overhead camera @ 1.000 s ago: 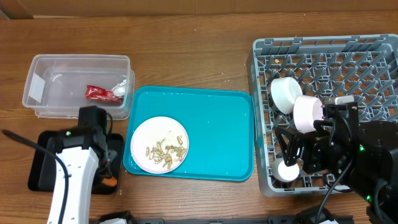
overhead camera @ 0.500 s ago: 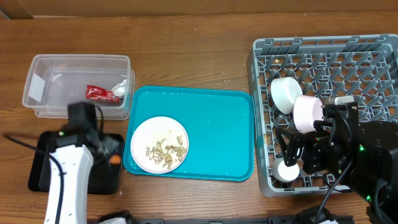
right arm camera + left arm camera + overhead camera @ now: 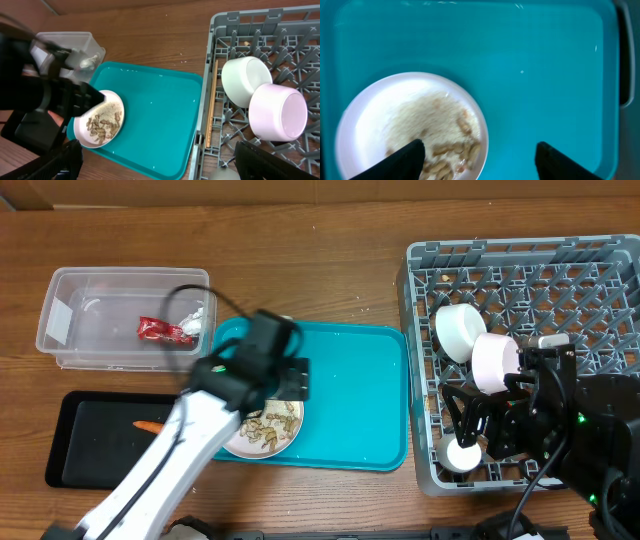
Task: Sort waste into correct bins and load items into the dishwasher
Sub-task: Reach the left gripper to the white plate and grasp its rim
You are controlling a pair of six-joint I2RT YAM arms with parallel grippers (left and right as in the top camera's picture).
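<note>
The left tool (image 3: pixel 479 146) hangs over the large teal plastic tray (image 3: pixel 545 75). Its two dark fingers (image 3: pixel 407 159) are spread wide, and nothing is between them. Below it, on the tray's left half, lies the wide round white plate (image 3: pixel 365 110) with the tan peanut-shell scraps (image 3: pixel 451 150) heaped on its near side. In the overhead view the blurred left arm covers part of that plate.

The small orange carrot (image 3: pixel 148 425) lies in the flat black rectangular tray (image 3: pixel 90 455), near the front left corner of the wooden table (image 3: pixel 300 260). Behind it stands the clear rectangular plastic tub (image 3: pixel 70 290), which holds the red crinkled snack wrapper (image 3: pixel 160 330) and, just beside it, the crumpled white-silver paper ball (image 3: pixel 196 318).

At the right, the large square grey plastic dish rack (image 3: pixel 520 255) holds two round bowls, one white and one pale pink, tilted on their sides and touching. The thin pale wooden chopsticks (image 3: pixel 212 107) lie along the rack's left wall. The right tool (image 3: pixel 157 146) is above the rack's left part, fully spread and empty.
</note>
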